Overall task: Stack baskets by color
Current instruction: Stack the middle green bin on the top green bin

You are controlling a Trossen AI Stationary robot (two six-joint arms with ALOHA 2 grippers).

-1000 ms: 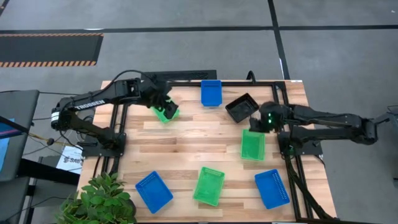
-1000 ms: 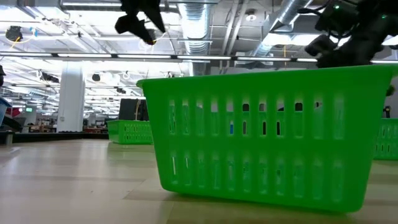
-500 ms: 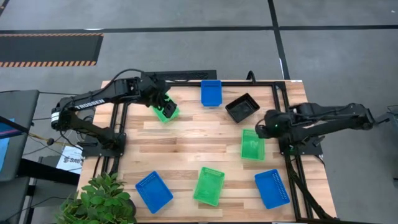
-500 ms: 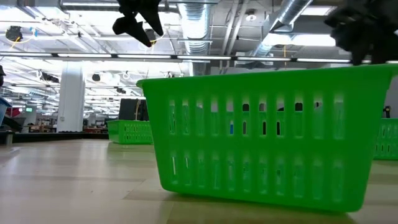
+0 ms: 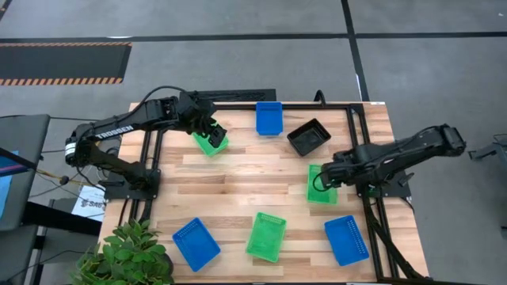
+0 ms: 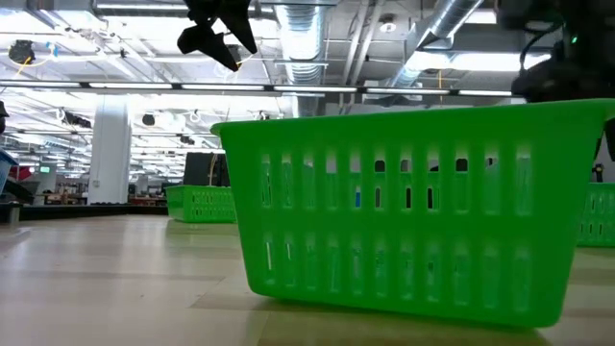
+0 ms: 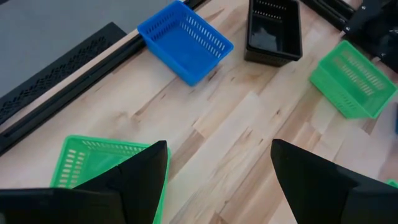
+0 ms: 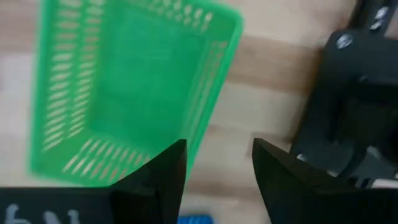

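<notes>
Three green baskets show from above: one at the back left [image 5: 211,142], one at the right [image 5: 322,184], one at the front middle [image 5: 266,236]. My left gripper [image 5: 207,127] hovers open over the back-left one [image 7: 93,163], nothing between its fingers [image 7: 140,177]. My right gripper [image 5: 325,176] is open above the right green basket [image 8: 130,93], close to one long wall. Blue baskets lie at the back middle [image 5: 268,117], front left [image 5: 196,242] and front right [image 5: 346,239]. A black basket [image 5: 308,136] sits at the back right.
A leafy plant [image 5: 127,253] stands off the front-left corner. A black metal frame [image 5: 358,127] runs along the table's back and sides. In the low view the front green basket [image 6: 404,211] blocks most of the table. Bare wood lies in the middle [image 5: 253,174].
My right gripper has moved from beside the black basket toward the front, over the right green basket, and its fingers have spread wider. The left arm has hardly moved.
</notes>
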